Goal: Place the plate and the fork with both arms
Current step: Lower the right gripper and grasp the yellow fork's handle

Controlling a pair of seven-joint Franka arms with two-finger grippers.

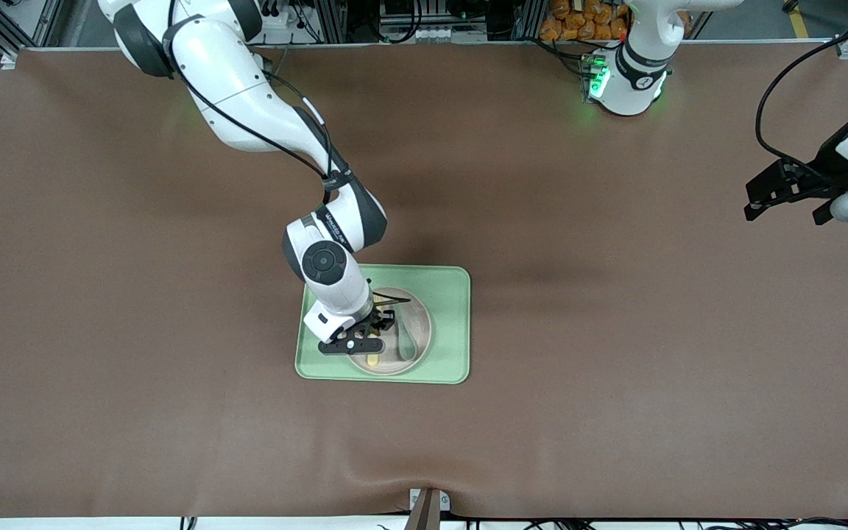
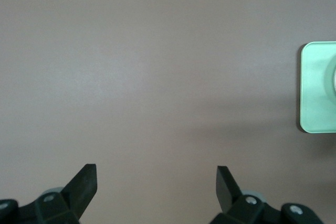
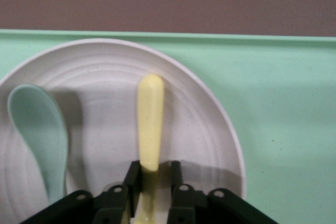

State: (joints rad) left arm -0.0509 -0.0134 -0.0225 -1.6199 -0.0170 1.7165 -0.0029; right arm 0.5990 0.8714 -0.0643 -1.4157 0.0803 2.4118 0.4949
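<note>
The pale plate (image 1: 417,324) lies on the light-green tray (image 1: 453,324) in the middle of the table. The yellow fork (image 1: 372,361) lies on the plate beside a grey-green spoon (image 1: 405,342). My right gripper (image 1: 374,335) is down over the plate. In the right wrist view its fingers (image 3: 132,179) straddle the fork (image 3: 150,114), one finger against it and a small gap at the other, so the right gripper (image 3: 155,174) is slightly open. The plate (image 3: 199,129) and spoon (image 3: 39,124) show there too. My left gripper (image 1: 786,215) waits open and empty over bare table at the left arm's end.
The tray (image 3: 283,103) has bare green room beside the plate toward the left arm's end. The left wrist view shows the open left gripper (image 2: 156,177) over brown tabletop, with a corner of the tray (image 2: 317,87) at the picture's edge.
</note>
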